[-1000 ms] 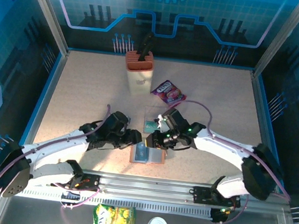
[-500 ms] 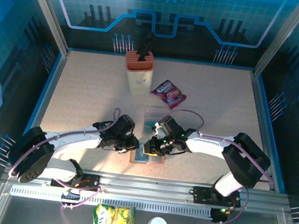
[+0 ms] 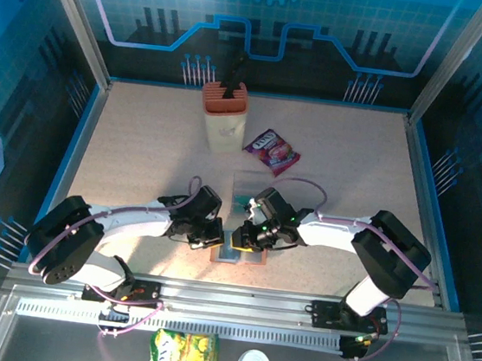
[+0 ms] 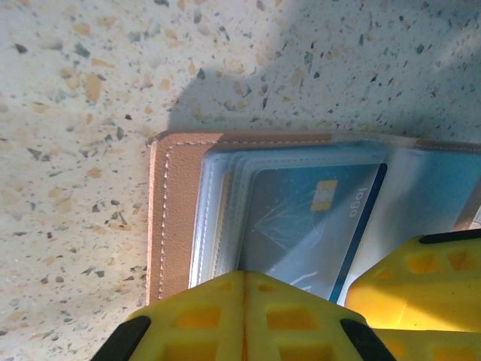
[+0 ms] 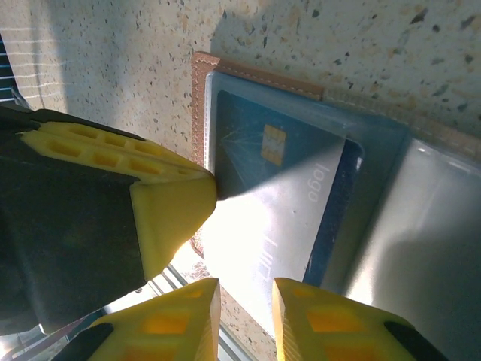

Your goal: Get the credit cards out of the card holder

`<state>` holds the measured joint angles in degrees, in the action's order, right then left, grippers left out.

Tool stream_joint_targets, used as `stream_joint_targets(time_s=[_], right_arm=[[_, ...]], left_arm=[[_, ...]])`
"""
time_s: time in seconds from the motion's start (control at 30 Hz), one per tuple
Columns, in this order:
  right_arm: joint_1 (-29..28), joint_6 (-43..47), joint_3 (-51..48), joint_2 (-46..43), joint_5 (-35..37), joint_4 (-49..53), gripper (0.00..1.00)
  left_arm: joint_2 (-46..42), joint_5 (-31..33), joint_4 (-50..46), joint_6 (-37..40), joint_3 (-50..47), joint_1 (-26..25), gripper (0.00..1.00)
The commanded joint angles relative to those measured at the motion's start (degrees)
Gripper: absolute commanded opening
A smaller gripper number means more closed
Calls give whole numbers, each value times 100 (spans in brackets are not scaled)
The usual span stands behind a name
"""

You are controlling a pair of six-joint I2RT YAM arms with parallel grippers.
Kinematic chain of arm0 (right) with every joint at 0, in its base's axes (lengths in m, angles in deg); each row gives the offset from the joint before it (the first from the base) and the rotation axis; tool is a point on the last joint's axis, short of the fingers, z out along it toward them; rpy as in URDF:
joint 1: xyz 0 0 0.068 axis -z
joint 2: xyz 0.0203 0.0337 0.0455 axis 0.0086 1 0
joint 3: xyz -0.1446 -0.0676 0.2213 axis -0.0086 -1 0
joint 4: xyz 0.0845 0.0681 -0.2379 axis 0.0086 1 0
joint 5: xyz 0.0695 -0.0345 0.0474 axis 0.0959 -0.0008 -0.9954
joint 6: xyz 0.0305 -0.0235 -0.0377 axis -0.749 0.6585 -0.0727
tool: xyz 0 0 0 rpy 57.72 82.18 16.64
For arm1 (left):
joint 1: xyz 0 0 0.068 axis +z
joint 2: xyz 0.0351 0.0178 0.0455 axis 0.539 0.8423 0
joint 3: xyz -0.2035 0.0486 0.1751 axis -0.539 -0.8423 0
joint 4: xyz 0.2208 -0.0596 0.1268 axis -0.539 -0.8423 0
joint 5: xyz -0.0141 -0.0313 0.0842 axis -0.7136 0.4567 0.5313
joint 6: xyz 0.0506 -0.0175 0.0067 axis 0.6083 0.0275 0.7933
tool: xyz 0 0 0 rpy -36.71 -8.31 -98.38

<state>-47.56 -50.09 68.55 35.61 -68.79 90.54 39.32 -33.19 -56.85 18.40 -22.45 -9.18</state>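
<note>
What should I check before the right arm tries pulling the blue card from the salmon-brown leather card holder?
1. Salmon-brown leather card holder lying open on the speckled table: ok.
2. Left gripper shut, tips at the holder's near edge: ok.
3. Holder firmly pinned by it: cannot tell.
4. Blue chip card lying flat inside the clear sleeve: ok.
5. Right gripper gripping the card: not ok; its jaws stand narrowly apart at the card's near end.
6. Room between the two grippers: not ok, they nearly touch.
</note>
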Motion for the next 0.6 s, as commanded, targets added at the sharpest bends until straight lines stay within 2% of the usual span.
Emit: stream_joint_targets(time_s=[0.0, 0.57], right_arm=[[74, 42, -69, 56, -16, -29, 25], [172, 39, -100, 315, -201, -339, 25]], left_arm=[[163, 152, -486, 277, 170, -14, 6], [315, 105, -678, 422, 342, -16, 7]])
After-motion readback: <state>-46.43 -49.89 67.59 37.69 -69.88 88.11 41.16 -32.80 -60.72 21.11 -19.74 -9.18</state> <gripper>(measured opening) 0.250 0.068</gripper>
